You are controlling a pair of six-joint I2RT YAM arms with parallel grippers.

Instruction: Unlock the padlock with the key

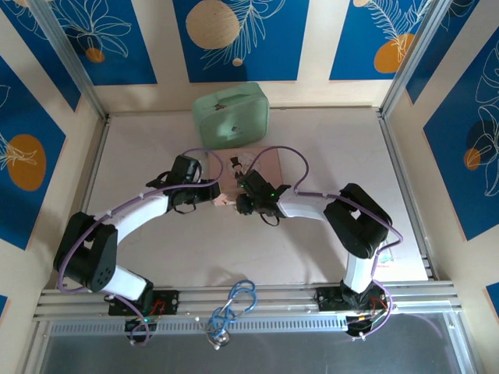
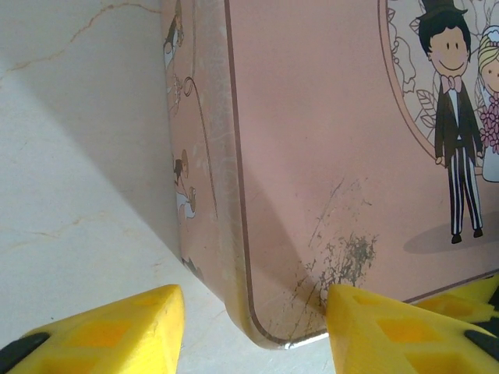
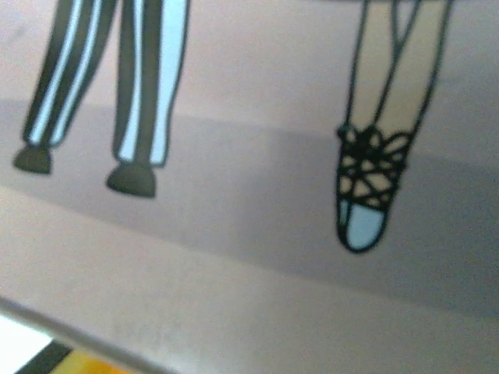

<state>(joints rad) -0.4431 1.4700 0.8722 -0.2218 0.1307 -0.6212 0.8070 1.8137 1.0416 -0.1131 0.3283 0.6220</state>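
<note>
Two arms (image 1: pixel 140 209) (image 1: pixel 312 206) bowed inward (left claw (image 2: pixel 253 308) straddling box (image 2: pixel 312 156) corner)

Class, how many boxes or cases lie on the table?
2: a mint-green soft case at the far edge of the table; a flat pink printed box just nearer. More may be hidden.

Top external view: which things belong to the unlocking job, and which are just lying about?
Job:
- pink metal box with cartoon wedding couple
- left gripper at its corner
- right gripper over its lid

Lying about:
- mint-green soft pouch behind it
- blue looped cable at the near edge
</note>
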